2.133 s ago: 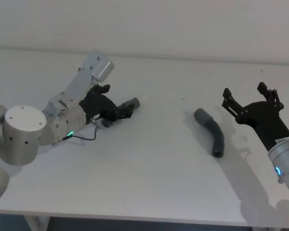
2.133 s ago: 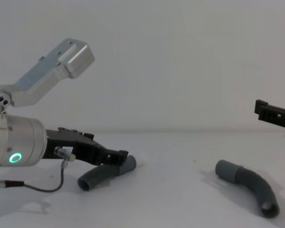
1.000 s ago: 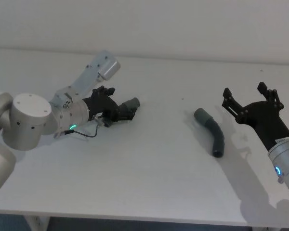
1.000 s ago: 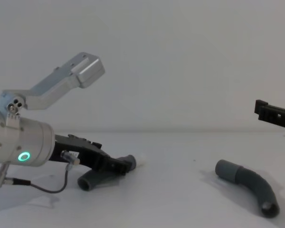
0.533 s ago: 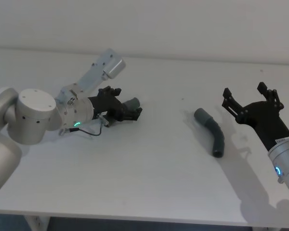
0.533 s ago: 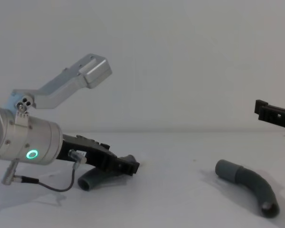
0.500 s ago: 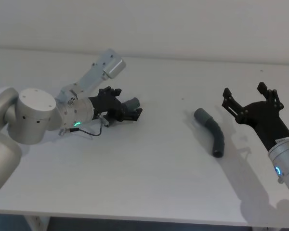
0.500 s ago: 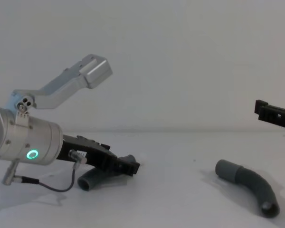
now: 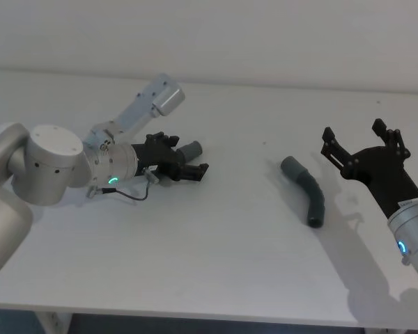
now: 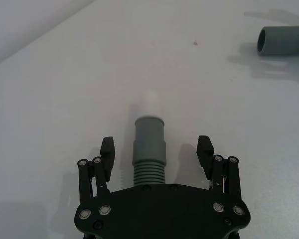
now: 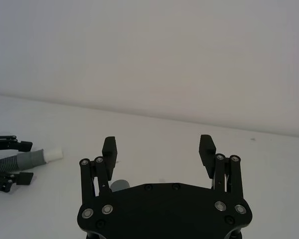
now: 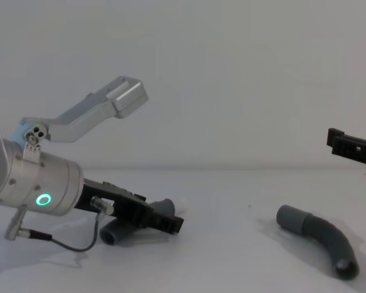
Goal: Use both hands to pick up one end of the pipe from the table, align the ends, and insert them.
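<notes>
A plain pale wall (image 9: 195,35) stands behind a matte white tabletop (image 9: 216,264). Two dark grey elbow tubes lie on it, well apart from each other, and two black grippers are over it, one near each tube.

On the left, the left gripper (image 9: 188,167) reaches in low over the tabletop from a silver wrist (image 9: 111,170) with a green ring light (image 12: 44,199). A silver bracket (image 9: 153,101) juts up from that wrist and a thin cable (image 12: 61,244) loops under it. The left gripper's fingers (image 10: 108,149) are spread, one on each side of the left tube (image 10: 149,144), with a gap on both sides, so they are released and grasp nothing. This tube rests on the tabletop. Its ribbed body runs back under the gripper's palm, its lighter collar (image 9: 191,149) points away from the wrist, and a short white stub (image 10: 150,99) shows at the collar's mouth.

Right of the middle lies the right tube (image 9: 308,195), flat on the tabletop, with its collar (image 12: 291,218) toward the far side and its plain curved end (image 9: 313,221) toward the near edge.

Farthest right, the right gripper (image 9: 359,133) hangs above the tabletop, beside that tube and clear of it. Its fingers (image 11: 109,147) are spread wide and grasp nothing.
</notes>
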Robot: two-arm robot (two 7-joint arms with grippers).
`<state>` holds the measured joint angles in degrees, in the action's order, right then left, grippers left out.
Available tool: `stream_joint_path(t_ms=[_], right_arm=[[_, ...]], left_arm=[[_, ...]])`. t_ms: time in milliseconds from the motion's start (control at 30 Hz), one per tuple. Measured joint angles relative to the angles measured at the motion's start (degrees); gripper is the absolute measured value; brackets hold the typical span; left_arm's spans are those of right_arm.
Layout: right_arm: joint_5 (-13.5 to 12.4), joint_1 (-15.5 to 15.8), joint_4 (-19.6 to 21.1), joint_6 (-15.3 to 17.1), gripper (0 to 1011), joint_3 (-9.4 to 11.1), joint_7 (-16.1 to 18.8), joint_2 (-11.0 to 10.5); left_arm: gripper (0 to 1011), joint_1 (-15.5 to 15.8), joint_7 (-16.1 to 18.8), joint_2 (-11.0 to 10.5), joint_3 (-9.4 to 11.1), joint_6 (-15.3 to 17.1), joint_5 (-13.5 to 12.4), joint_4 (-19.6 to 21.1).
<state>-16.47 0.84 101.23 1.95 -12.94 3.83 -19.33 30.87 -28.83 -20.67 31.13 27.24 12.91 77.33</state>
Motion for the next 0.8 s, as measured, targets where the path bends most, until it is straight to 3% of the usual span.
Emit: stream_joint_path(t_ms=[267, 800], right_arm=[[0.0, 0.0, 0.0, 0.0, 1000, 0.0, 0.0, 0.0], [0.0, 0.0, 0.0, 0.0, 1000, 0.0, 0.0, 0.0]], left_arm=[[989, 0.38, -0.68, -0.13, 0.33, 0.83, 0.38, -0.21], [650, 0.69, -1.27, -0.21, 0.64, 1.54, 0.7, -0.39]])
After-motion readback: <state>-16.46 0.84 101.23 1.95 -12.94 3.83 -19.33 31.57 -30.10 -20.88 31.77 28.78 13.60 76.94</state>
